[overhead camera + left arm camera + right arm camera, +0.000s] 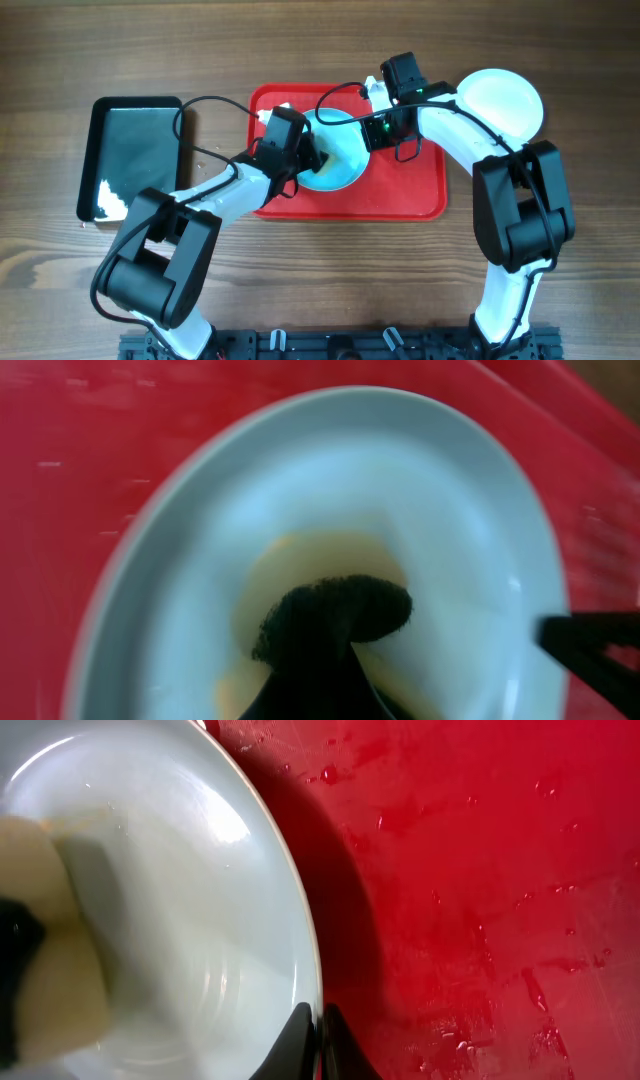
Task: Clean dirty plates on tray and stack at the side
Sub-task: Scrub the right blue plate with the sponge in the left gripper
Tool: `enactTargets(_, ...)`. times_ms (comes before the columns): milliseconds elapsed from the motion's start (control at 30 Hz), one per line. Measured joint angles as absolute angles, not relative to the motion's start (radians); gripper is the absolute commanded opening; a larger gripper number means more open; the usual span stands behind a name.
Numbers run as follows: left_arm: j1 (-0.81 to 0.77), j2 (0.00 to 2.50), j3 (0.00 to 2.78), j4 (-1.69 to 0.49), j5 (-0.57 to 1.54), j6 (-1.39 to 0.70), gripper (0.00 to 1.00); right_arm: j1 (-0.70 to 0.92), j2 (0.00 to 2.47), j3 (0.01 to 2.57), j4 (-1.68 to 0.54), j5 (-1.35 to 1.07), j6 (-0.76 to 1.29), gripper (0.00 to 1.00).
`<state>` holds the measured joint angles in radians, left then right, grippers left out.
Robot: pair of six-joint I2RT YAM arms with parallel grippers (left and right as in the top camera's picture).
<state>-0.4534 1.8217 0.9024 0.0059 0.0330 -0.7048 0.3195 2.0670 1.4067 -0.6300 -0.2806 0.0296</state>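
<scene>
One pale aqua plate (345, 168) lies on the red tray (400, 195), left of its middle. My left gripper (308, 158) is shut on a yellow sponge with a dark scrub face (335, 610) and presses it into the plate's bowl (400, 490). My right gripper (377, 130) is shut on the plate's right rim; the right wrist view shows the rim (300, 950) pinched between the fingertips (318, 1040). A white plate (505, 100) sits on the table to the right of the tray. The third plate is not visible.
A smaller black tray (130, 150) with white scraps at its near corner stands on the table at the left. Water drops lie on the red tray floor (480, 870). Cables loop above the tray's back edge.
</scene>
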Motion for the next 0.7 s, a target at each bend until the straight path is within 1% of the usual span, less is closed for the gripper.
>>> enactTargets(133, -0.436, 1.821, 0.907, -0.051, -0.068, -0.710, 0.04, 0.319, 2.067, 1.407, -0.632, -0.281, 0.030, 0.04)
enactTargets(233, -0.402, 1.814, 0.910, -0.072, -0.086, -0.710, 0.04, 0.326, 2.067, 1.407, -0.632, -0.292, 0.030, 0.04)
enactTargets(333, -0.368, 1.727, 0.904, -0.067, -0.105, -0.710, 0.04, 0.330, 2.067, 1.407, -0.632, -0.294, 0.030, 0.04)
enactTargets(400, -0.350, 1.679, 0.902, 0.052, -0.036, -0.711, 0.04, 0.327, 2.067, 1.407, -0.628, -0.291, 0.029, 0.04)
enactTargets(433, -0.355, 1.677, 0.904, 0.092, 0.015, -0.711, 0.04, 0.327, 2.067, 1.407, -0.628, -0.290, 0.029, 0.04)
enactTargets(500, -0.381, 1.713, 0.903, 0.153, 0.052, -0.713, 0.04, 0.327, 2.067, 1.407, -0.624, -0.287, 0.029, 0.04)
enactTargets(600, -0.450, 1.843, 0.902, 0.179, 0.081, -0.717, 0.05, 0.327, 2.067, 1.407, -0.623, -0.287, 0.029, 0.04)
enactTargets(700, -0.456, 1.855, 0.903, 0.131, 0.038, -0.717, 0.04, 0.326, 2.067, 1.407, -0.623, -0.287, 0.029, 0.04)
